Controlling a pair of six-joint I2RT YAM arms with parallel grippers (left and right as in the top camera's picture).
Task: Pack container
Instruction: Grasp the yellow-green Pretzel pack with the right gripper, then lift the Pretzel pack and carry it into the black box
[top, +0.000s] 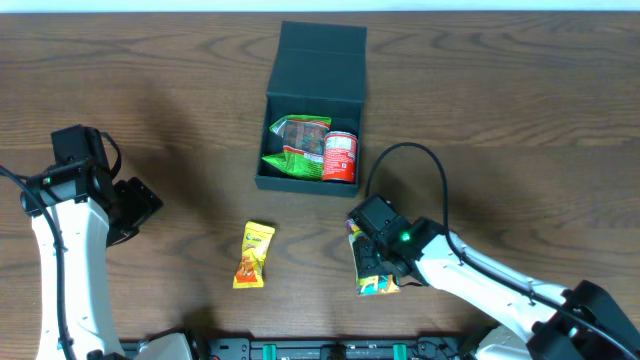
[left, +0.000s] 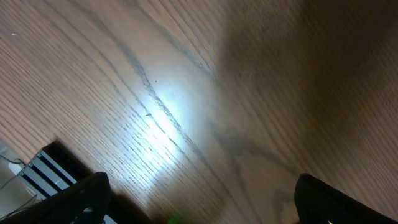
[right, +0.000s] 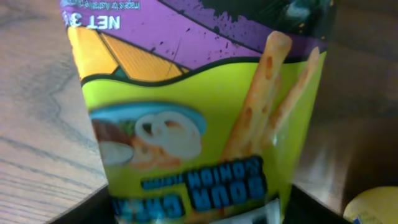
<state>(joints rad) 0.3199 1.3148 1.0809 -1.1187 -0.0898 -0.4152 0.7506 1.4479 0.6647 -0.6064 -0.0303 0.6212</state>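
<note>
A crinkled green (top: 293, 150) snack pack and a red-and-white (top: 341, 157) can lie inside the open dark teal-green square cardboard container (top: 300, 184). Just robot-side of it, the right gripper (top: 372, 265) clamps a lime-and-purple snack packet (right: 186, 124). Well left of the container, the left gripper (left: 202, 208) hangs spread and empty.

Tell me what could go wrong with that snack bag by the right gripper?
The glossy sour-cream-and-onion packet could slide from the right gripper. The container already holds a green packet and a red can, so it might catch on the rim or not lie flat.
</note>
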